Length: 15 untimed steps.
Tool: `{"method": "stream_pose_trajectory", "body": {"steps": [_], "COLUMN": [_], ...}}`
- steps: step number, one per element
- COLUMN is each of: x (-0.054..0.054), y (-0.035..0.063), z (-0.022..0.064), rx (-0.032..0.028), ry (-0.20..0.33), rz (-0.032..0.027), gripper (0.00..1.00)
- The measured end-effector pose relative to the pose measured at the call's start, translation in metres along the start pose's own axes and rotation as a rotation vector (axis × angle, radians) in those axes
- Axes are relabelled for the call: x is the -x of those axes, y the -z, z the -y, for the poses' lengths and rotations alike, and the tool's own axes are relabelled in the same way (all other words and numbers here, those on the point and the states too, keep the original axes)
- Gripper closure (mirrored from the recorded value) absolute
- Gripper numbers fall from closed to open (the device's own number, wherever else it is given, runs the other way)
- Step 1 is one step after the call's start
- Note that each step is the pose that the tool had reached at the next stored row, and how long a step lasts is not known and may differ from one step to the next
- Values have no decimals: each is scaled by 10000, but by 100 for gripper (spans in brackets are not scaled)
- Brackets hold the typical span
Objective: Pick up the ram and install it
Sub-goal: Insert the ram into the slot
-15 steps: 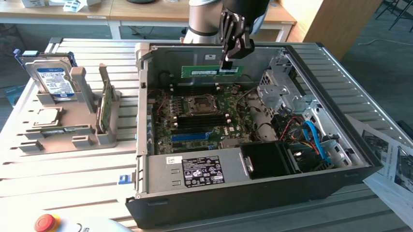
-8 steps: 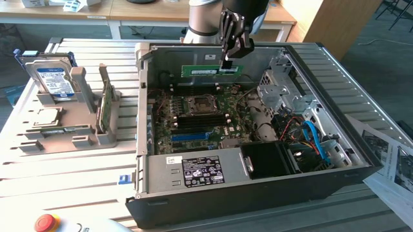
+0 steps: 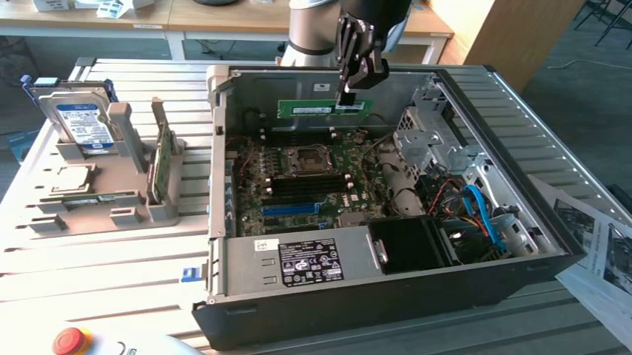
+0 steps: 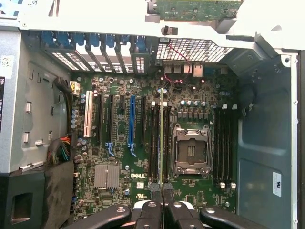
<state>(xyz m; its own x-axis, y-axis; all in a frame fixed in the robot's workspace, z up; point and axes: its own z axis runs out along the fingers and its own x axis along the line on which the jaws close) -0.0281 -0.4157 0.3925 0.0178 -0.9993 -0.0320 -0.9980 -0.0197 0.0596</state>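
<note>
Ram stick (image 3: 318, 109) (image 4: 161, 138) hangs level over the open computer case (image 3: 395, 296), pinched at one end by the gripper (image 3: 348, 101) (image 4: 162, 192), whose fingers are pressed together on its thin green board. From where I stand it sits up over the middle of the case, above the motherboard (image 3: 296, 194) (image 4: 114, 143) and not seated in anything. Looking down from the wrist, the stick is edge-on, a thin line running over the black memory slots (image 4: 153, 143) just beside the open CPU socket (image 3: 308, 157) (image 4: 193, 150), with the long blue slot (image 4: 131, 119) a little further off. Outside the case, on the exterior view's left, a grey holder (image 3: 118, 203) carries a hard drive (image 3: 84, 122) and another green board (image 3: 161, 166) standing on edge.
</note>
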Motion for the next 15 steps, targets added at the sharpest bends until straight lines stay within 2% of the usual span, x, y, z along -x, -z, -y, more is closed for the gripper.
{"method": "stream_pose_trajectory", "body": {"steps": [6, 15], "x": [-1, -5], "y": [-35, -164], "z": [2, 10], "rx": [0, -1], "ry": [1, 0], "rz": [1, 1], "gripper": [88, 88]}}
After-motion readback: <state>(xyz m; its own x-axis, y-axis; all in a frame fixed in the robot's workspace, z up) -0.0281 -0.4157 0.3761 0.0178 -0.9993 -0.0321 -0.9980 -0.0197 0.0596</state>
